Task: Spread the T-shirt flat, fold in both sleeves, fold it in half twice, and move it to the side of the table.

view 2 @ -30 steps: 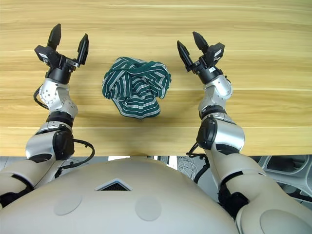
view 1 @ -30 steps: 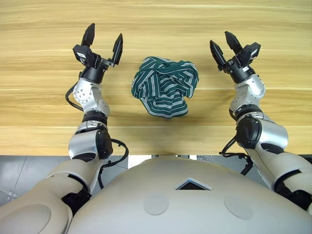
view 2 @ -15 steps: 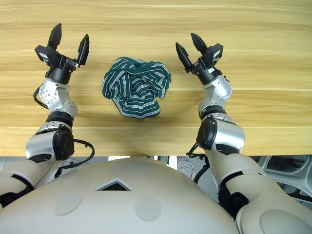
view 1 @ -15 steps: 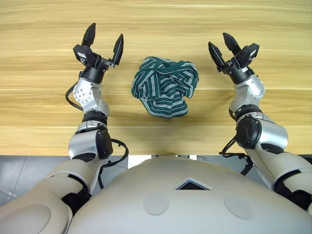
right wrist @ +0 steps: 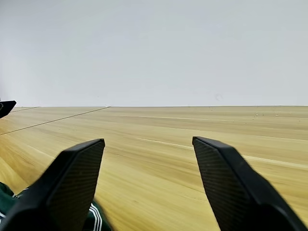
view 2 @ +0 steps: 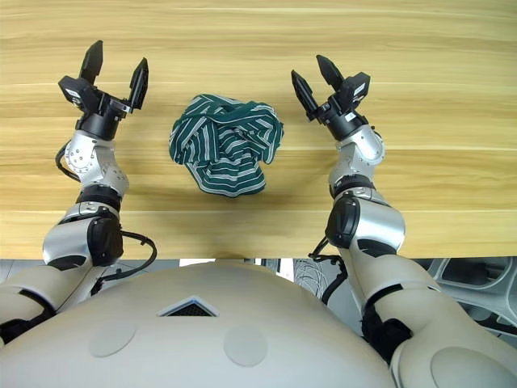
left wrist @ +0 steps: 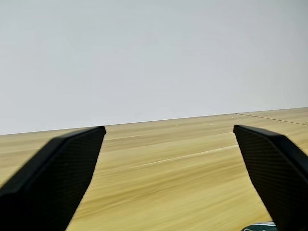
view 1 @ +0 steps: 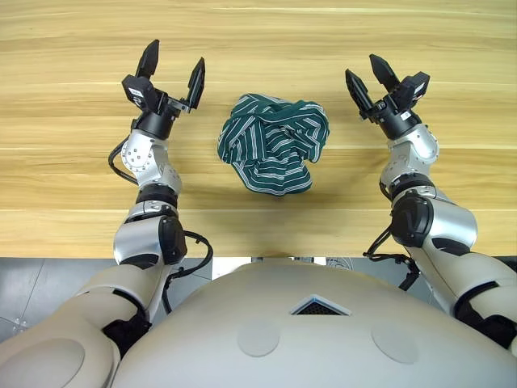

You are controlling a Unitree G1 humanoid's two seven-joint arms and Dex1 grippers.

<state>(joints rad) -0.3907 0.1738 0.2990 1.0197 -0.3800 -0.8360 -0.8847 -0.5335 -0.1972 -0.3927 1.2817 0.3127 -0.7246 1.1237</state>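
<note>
Two empty pincers flank the bunched T-shirt [view 1: 273,144] on the table [view 1: 73,202]: left gripper [view 1: 173,71] and right gripper [view 1: 367,78], the left spread wide, the right partly open. I judge it light and limp; I'd pinch a loose outer edge.

The light was bright and even, falling from overhead across the wooden table [view 1: 258,32]. The wood carried a soft, dull sheen, a little paler toward the far side. The T-shirt [view 1: 273,145] cast only a faint, soft-edged shadow along its near edge, on the side toward the robot, and its folds held darker creases. In the wrist views the wall [left wrist: 154,57] behind the table was plain, pale and evenly lit
</note>
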